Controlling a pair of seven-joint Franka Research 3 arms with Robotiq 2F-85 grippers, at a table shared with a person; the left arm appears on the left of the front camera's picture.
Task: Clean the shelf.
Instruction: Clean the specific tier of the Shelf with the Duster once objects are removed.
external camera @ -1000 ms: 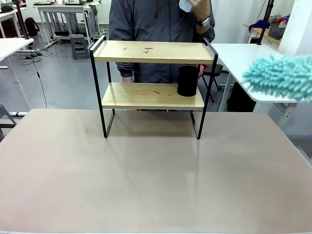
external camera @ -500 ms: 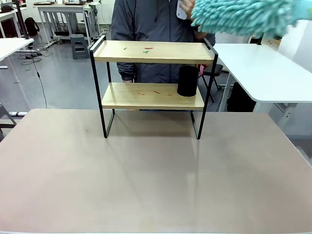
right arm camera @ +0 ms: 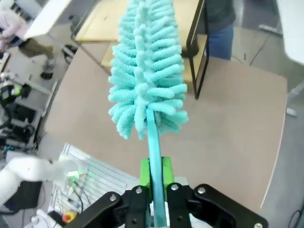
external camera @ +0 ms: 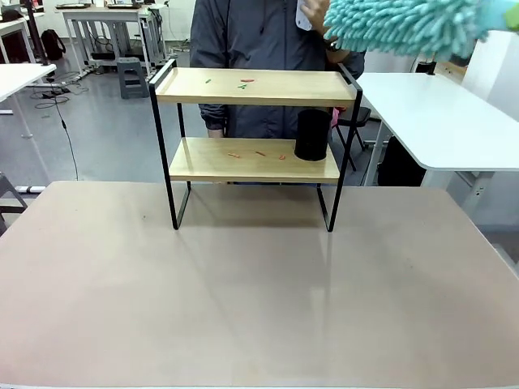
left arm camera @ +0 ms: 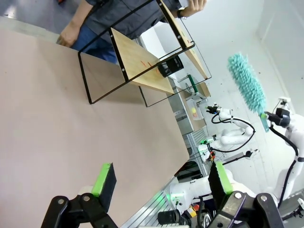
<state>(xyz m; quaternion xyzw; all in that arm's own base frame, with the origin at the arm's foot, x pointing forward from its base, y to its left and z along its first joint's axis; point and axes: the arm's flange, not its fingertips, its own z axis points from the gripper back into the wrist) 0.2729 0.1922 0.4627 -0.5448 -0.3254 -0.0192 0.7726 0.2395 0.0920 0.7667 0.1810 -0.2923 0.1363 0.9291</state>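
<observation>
The shelf stands at the table's far edge, two light boards in a black frame. Small red and green scraps lie on its top board, and orange scraps on the lower one beside a black cup. A fluffy teal duster hangs high above the shelf's right end. In the right wrist view my right gripper is shut on the duster's teal handle, the duster head pointing toward the shelf. My left gripper is open and holds nothing, well above the table, far from the shelf.
A person stands right behind the shelf with one hand raised near the duster. A white desk lies to the right beyond the table. The beige tabletop in front of the shelf is bare.
The duster has swung up and left, from beside the white desk to high above the shelf's right end. The shelf, cup and scraps have not moved.
</observation>
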